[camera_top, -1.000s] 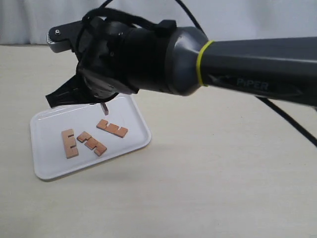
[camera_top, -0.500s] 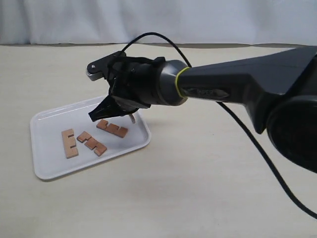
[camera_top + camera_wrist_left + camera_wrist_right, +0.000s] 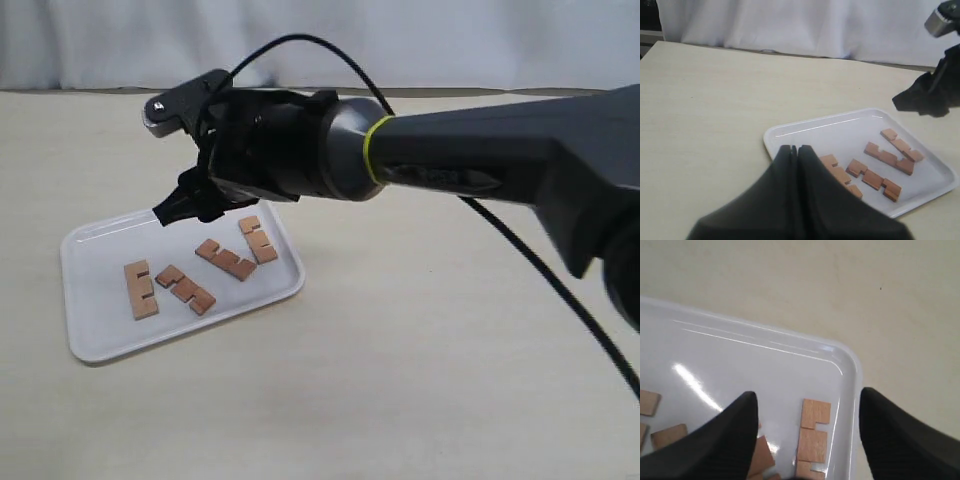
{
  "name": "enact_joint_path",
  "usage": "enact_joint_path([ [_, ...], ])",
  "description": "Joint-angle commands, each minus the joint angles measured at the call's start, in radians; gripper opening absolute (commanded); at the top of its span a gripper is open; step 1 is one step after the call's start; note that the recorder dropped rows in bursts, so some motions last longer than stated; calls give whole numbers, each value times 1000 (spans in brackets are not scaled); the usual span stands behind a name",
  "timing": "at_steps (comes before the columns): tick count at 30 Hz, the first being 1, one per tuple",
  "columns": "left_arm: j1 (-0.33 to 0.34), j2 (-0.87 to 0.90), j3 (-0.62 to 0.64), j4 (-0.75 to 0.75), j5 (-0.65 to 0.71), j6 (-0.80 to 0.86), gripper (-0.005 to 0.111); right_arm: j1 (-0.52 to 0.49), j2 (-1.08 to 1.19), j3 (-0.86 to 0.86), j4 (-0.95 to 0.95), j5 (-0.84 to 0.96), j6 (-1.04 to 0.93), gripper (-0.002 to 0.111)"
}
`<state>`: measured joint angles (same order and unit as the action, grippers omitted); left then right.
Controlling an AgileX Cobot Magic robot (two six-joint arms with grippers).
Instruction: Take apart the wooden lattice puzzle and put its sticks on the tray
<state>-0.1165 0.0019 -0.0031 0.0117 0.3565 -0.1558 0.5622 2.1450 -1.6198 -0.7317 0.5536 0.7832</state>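
No assembled lattice puzzle is in view; several separate reddish-brown notched sticks lie flat on the white tray (image 3: pixel 100 335). In the exterior view they are a left stick (image 3: pixel 141 289), a middle stick (image 3: pixel 185 289), a third stick (image 3: pixel 226 260) and a stick by the tray's right corner (image 3: pixel 258 239). My right gripper (image 3: pixel 195 205) hangs open and empty just above the tray's far side. In its wrist view, the right gripper (image 3: pixel 807 397) spreads over the corner stick (image 3: pixel 812 437). My left gripper (image 3: pixel 795 149) is shut and empty well above the table, partly hiding one stick (image 3: pixel 837 173) in its wrist view.
The tray lies on a pale beige tabletop (image 3: pixel 450 380), with a white curtain (image 3: pixel 450 40) behind. The right arm's dark body (image 3: pixel 480 170) and its cable (image 3: pixel 540 280) stretch in from the right across the table. The left arm does not show in the exterior view.
The stick that hung from my right gripper now lies on the tray by its right corner. The right gripper has opened and shifted a little left and up.
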Motion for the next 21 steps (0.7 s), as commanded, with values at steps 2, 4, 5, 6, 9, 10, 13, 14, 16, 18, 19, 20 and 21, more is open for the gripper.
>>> enact_joint_path([
  [2,0,-2,3,4,-11,-3,0,34,-93,-7,56,96,-89,45],
  [4,0,-2,3,4,-11,-3,0,44,-108,-7,80,143,-89,35],
  [5,0,-2,3,4,-11,-3,0,44,-110,-7,94,176,-97,30],
  [6,0,-2,3,4,-11,-3,0,46,-110,-7,112,205,-110,25],
  [9,0,-2,3,4,-11,-3,0,52,-99,-7,313,265,-281,9],
  [10,0,-2,3,4,-11,-3,0,52,-89,-7,421,292,-420,4],
  [13,0,-2,3,4,-11,-3,0,52,-70,-7,660,382,-688,5],
  [14,0,-2,3,4,-11,-3,0,52,-70,-7,686,406,-723,5],
  [16,0,-2,3,4,-11,-3,0,52,-75,-7,691,470,-732,5],
  [18,0,-2,3,4,-11,-3,0,44,-92,-7,694,524,-732,5],
  [19,0,-2,3,4,-11,-3,0,35,-104,-7,698,554,-732,5],
  [20,0,-2,3,4,-11,-3,0,27,-120,-7,701,575,-732,5],
  [21,0,-2,3,4,-11,-3,0,17,-138,-3,712,593,-732,5],
])
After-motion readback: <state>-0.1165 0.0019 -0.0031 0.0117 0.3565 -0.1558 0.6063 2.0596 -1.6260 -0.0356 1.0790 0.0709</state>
